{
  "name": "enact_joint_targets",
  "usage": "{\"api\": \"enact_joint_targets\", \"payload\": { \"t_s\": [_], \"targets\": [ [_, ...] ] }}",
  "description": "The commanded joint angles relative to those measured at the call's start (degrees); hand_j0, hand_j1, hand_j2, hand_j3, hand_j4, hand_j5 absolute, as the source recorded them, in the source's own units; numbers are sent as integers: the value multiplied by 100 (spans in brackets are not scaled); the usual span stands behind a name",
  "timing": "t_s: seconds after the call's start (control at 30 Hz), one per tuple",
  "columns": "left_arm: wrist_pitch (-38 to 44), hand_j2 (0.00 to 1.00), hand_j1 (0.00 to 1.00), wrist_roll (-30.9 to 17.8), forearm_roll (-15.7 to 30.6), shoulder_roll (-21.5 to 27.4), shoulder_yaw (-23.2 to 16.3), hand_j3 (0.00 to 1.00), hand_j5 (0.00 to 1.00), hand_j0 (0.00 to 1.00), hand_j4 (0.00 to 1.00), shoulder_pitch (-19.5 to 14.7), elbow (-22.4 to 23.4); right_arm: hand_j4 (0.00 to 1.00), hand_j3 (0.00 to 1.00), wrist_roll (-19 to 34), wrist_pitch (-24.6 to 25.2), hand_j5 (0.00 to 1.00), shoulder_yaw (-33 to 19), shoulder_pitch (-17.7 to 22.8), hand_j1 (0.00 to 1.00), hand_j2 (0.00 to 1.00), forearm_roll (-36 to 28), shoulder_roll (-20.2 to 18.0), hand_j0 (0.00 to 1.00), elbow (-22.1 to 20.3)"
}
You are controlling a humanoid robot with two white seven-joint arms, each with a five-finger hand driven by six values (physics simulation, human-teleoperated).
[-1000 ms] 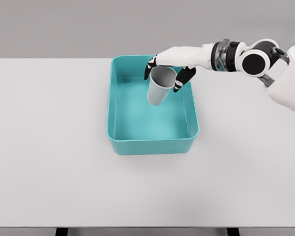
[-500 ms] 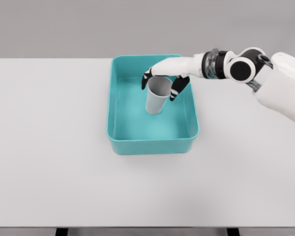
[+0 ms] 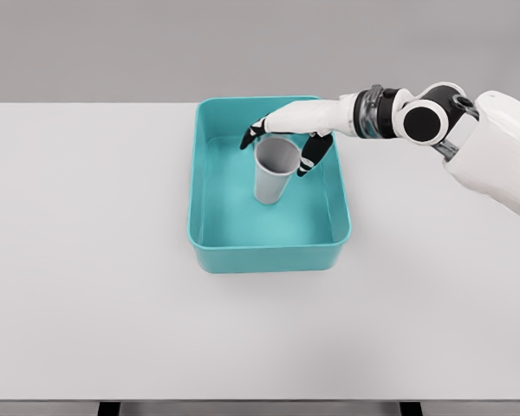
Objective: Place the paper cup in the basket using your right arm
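A grey paper cup (image 3: 272,179) stands upright inside the teal basket (image 3: 269,258), on its floor a little behind the middle. My right hand (image 3: 277,153) hovers over the cup's rim, reaching in from the right across the basket's far right corner. Its dark-tipped fingers (image 3: 310,159) are spread on either side of the rim, and the finger side stands clear of the cup on the left. The hand is open and holds nothing. My left arm does not show.
The basket sits at the back middle of a white table (image 3: 87,260). The table's front edge runs along the bottom of the view, and a grey wall lies behind.
The cup came down from a tilted hold to stand upright on the basket floor. The fingers then spread apart and let go of it.
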Motion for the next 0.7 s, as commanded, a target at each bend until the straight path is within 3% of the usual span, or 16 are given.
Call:
{"api": "enact_joint_targets", "payload": {
  "t_s": [0.0, 0.2, 0.33, 0.43, 0.53, 0.63, 0.67],
  "targets": [
    [0, 100, 100, 4, 0, 0, -1, 100, 100, 100, 100, 0, 1, 94, 94, -2, 3, 94, -5, 0, 94, 94, -12, 3, 94, -7],
    [0, 100, 100, 4, 0, 0, -1, 100, 100, 100, 100, 0, 1, 95, 95, -2, 3, 95, -31, -26, 95, 95, -12, -15, 95, -60],
    [0, 100, 100, -5, 0, 0, -1, 100, 100, 100, 100, 0, 1, 98, 98, -2, 3, 98, -382, -70, 98, 98, -12, -190, 98, -499],
    [0, 100, 100, 4, 0, 0, -1, 100, 100, 100, 100, 0, 1, 99, 99, -2, 3, 99, -725, 0, 99, 99, -30, -647, 99, -1018],
    [0, 100, 100, 4, 0, 0, -1, 100, 100, 100, 100, 0, 1, 99, 99, -2, -50, 99, -1454, 465, 99, 99, -30, -1087, 99, -1483],
    [0, 100, 100, 4, 0, 0, -1, 100, 100, 100, 100, 0, 1, 99, 99, -2, -129, 99, -2957, 1318, 99, 99, -30, -1149, 99, -2002],
    [0, 100, 100, -5, 0, 0, -1, 100, 100, 100, 100, 0, 1, 99, 99, -2, -155, 99, -3194, 1441, 99, 99, -178, -1227, 99, -2142]
  ]
}}
